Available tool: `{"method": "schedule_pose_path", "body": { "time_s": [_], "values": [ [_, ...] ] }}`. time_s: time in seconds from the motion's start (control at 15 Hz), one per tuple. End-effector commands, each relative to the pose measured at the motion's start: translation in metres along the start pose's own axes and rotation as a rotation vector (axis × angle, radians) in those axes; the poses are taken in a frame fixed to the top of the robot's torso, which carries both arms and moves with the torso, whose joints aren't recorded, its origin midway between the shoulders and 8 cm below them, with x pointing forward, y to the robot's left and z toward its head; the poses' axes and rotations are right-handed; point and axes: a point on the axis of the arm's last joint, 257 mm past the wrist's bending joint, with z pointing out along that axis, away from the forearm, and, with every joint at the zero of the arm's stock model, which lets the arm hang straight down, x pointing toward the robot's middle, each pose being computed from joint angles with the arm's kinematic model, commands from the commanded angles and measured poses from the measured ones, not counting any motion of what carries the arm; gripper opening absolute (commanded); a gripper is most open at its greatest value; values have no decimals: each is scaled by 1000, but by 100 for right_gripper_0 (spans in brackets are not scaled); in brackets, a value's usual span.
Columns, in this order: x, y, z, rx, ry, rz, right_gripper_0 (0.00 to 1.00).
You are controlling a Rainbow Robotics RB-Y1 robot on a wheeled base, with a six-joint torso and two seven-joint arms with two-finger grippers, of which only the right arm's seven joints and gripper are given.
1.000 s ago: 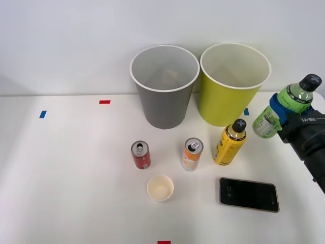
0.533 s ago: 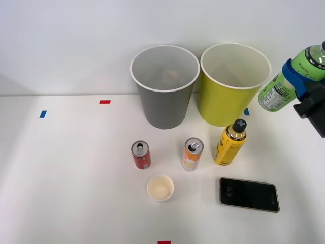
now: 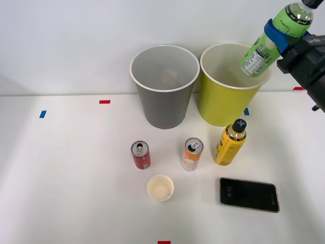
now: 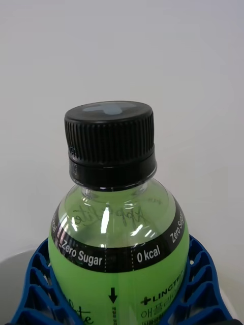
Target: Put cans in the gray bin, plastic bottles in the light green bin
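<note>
On the white worktop (image 3: 66, 168) the short red can (image 3: 140, 155), the taller orange-and-white can (image 3: 192, 154) and the yellow black-capped bottle (image 3: 230, 142) stand untouched in front of the gray and lime plastic bins (image 3: 164, 96). Over the last second the bright green black-capped bottle (image 3: 271, 33) has risen from beside the lime plastic bin (image 3: 223, 104) to hang tilted above its rim — a drop looks imminent. The right claw (image 3: 278, 36) grips the bottle between blue ribbed fingers (image 4: 30, 294). The bottle's base and the bins' bottoms are hidden.

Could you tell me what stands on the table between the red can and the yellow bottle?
The orange-and-white can stands between the red can and the yellow bottle, seen in the front view.
</note>
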Motion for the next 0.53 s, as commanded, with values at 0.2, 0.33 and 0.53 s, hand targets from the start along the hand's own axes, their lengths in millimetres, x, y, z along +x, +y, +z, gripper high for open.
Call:
{"method": "schedule_pose_path", "body": {
  "time_s": [0.2,0.33,0.53],
  "values": [
    [34,6,62,-28,53,6,0],
    [41,3,82,-3,35,-39,0],
    [44,0,85,12,13,-54,22]
  ]
}}
